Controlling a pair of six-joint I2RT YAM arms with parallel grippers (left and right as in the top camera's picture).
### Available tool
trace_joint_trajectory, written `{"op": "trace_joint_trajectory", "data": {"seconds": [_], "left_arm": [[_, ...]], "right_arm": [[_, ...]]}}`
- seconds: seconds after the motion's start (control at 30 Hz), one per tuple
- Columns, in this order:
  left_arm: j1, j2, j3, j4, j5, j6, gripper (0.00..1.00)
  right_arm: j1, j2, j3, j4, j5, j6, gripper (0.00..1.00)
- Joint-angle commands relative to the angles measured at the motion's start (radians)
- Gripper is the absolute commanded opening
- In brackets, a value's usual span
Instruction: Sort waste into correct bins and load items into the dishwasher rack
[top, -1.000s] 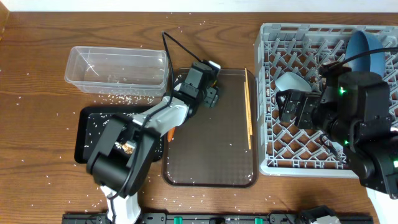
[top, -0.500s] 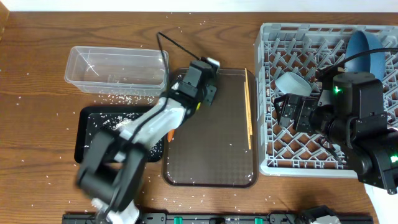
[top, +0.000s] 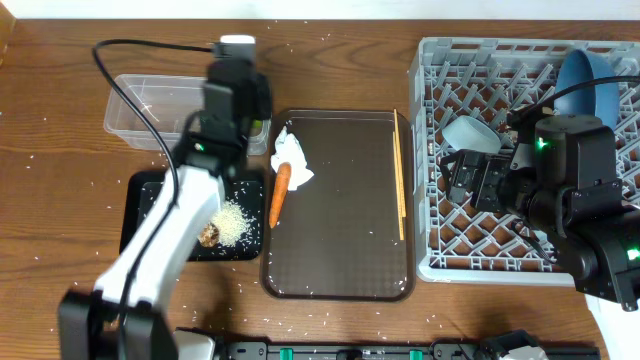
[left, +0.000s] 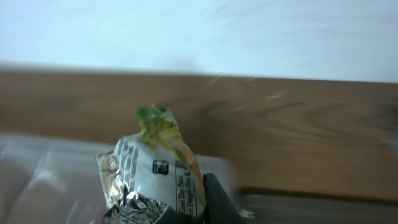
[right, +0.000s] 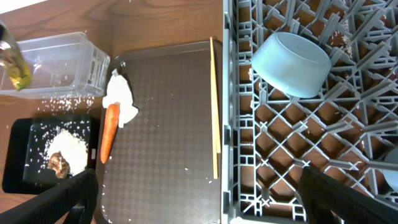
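One crinkly foil snack wrapper (left: 155, 171) sits clenched in the left hand (top: 240, 105), its top poking up out of the grip. The clear tub (top: 150, 110) lies just below that hand. The wrapper looks feather-light, limp and slick, so a pinch across its crumpled middle should hold best. The right hand (top: 470, 180) hangs released, spread wide, above the dishwasher rack (top: 425, 60).

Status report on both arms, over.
Left gripper: jaws shut on snack wrapper, above clear tub. Right gripper: jaws open, over rack. Nothing blocks the tub.
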Motion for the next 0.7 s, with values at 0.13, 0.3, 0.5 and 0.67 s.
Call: {"op": "trace_joint_trajectory", "data": {"seconds": [0.13, 0.3, 0.5, 0.67], "left_arm": [[0.112, 0.194, 0.003, 0.068, 0.088, -0.217, 0.44], [0.111, 0.128, 0.003, 0.084, 0.120, -0.214, 0.56], [0.053, -0.042, 0.003, -0.063, 0.270, -0.200, 0.55], [-0.115, -0.060, 0.002, -0.240, 0.185, -0.043, 0.51]], "right_arm": [[-0.018, 0.004, 0.013, -0.005, -0.008, 0.015, 0.99], [-0.018, 0.005, 0.013, -0.010, -0.007, 0.015, 0.99], [-0.018, 0.005, 0.013, -0.010, -0.007, 0.014, 0.99], [-0.018, 0.006, 0.013, -0.008, -0.007, 0.015, 0.99]]}}
